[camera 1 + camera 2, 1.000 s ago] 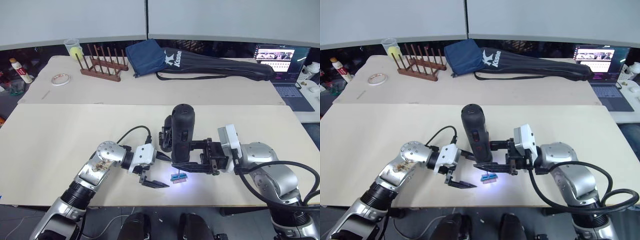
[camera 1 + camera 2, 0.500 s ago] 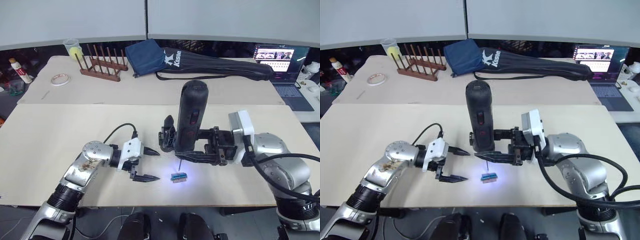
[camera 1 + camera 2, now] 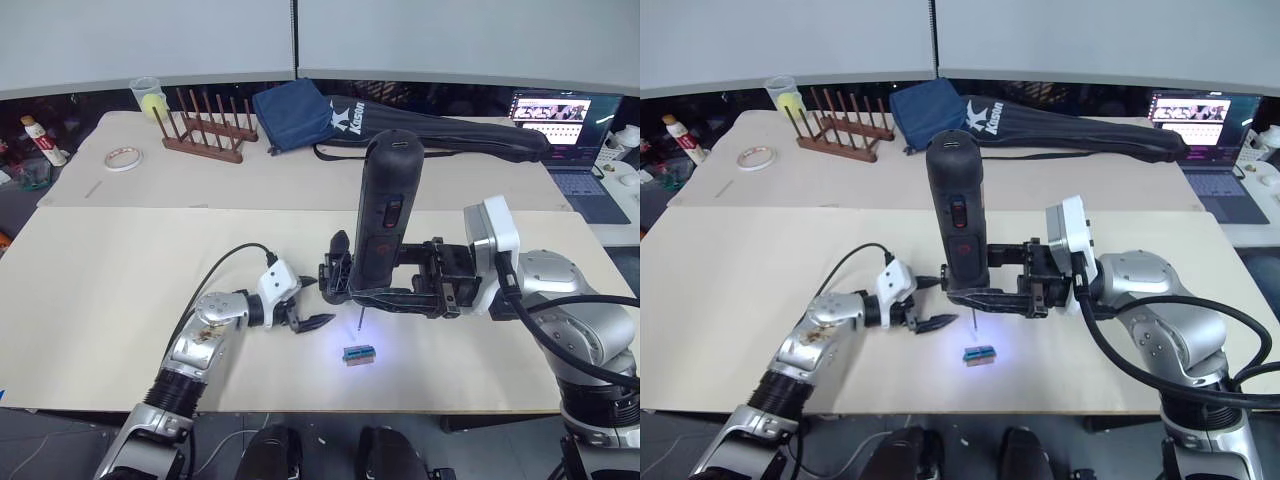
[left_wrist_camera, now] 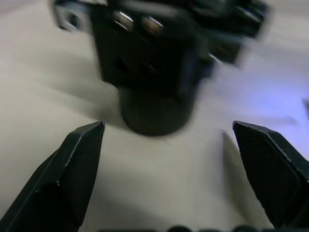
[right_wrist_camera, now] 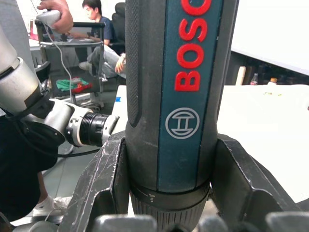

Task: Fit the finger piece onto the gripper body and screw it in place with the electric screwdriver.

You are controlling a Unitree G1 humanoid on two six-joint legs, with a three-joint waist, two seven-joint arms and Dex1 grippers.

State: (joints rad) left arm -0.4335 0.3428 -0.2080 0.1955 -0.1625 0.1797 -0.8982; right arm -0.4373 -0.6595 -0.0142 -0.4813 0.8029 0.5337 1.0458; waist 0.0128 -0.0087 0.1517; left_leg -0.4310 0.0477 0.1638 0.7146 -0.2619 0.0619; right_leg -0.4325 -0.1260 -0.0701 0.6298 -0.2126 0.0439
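"BOSCH" red lettering on electric screwdriver (image 5: 186, 92); "Kason" white print on black bag (image 3: 430, 128).

I see matt black plastic screwdriver (image 3: 385, 225) with thin metal bit, smooth pale tabletop (image 3: 120, 290), wooden rack (image 3: 204, 130), cloth bag (image 3: 300, 115).

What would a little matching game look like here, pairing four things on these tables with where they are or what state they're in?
Things:
1. electric screwdriver
2. left end effector
3. laptop
4. roll of tape

Places or states:
a. open on the far table's right end
b. flat on the far table's left end
c. upright, clamped in the right end effector
d. open, beside the gripper body

Pairs: 1-c, 2-d, 3-a, 4-b
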